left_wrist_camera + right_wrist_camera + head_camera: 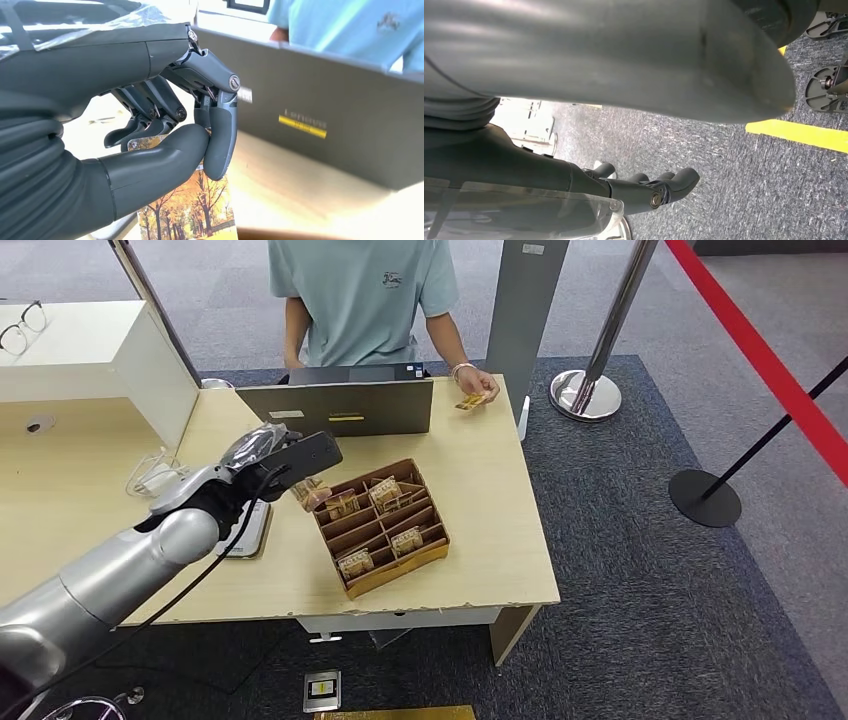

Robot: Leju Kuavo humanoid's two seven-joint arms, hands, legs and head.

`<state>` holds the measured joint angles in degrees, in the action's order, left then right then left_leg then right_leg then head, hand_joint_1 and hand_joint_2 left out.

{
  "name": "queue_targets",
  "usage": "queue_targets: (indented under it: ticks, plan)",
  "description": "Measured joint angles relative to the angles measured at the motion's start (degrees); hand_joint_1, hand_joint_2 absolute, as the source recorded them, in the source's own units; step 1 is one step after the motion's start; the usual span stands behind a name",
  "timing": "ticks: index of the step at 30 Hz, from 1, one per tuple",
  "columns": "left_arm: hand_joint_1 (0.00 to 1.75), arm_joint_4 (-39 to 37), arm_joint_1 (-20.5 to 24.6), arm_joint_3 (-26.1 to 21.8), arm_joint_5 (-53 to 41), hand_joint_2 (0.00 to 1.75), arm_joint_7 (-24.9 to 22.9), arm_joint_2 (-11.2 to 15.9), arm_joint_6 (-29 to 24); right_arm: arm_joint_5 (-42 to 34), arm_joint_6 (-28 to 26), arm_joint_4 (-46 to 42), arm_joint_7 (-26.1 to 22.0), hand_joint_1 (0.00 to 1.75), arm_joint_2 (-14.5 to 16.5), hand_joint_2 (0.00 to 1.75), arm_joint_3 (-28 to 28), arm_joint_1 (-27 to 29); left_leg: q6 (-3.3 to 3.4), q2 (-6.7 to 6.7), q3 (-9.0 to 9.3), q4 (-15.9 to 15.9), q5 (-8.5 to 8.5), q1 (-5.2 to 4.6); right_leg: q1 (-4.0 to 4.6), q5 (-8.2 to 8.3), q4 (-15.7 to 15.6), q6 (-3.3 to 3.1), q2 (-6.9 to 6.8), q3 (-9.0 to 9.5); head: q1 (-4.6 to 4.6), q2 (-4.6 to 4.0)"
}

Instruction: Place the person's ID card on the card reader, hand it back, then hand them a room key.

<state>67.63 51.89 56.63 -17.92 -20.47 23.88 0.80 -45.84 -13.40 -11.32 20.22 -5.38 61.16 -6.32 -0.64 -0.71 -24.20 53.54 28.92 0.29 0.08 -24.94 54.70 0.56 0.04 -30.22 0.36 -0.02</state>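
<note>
Left hand [165,135] is sitting closest to the lens in the left wrist view, thumb and a finger pinching a card with an autumn-trees print [192,210]. From the tray it's hovering over, I'm reading that as a room key, but you're not getting proof of that from these frames.

In the head view the left hand [262,465] is hanging just off the 9 o'clock side of the cardboard divider tray [382,525], which is holding more printed cards.

The person [365,295] is standing behind the desk [480,500] at 12 o'clock, their hand [478,383] holding a yellowish card [470,400] at about 1 o'clock from the tray, well apart from your left hand. The laptop lid [335,408] is standing between.

Risks, as I'm judging them:
- The pinch is looking shallow, near the card's edge. A fast swing could be twisting it loose.
- The straight path to the person is crossing the laptop lid. Going low means clipping it.
- The person's hand is already occupied, so the handover could be fumbling.

Right hand [649,190] is hanging over the carpet, fingers open, holding nothing.
</note>
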Motion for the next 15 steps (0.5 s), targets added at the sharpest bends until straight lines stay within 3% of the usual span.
queue_targets:
  ticks: [15]
  plan:
    - [1.75,6.9,-1.5,-3.6,1.6,1.75,-3.9,7.7,-0.3,-0.2,-0.6,0.0,-0.8,0.0,0.0,0.0,0.0,0.0,0.0,-0.01,-0.01,0.0,0.0,0.0,0.0,0.0,0.0,0.0,0.0,0.0,0.01,0.0]
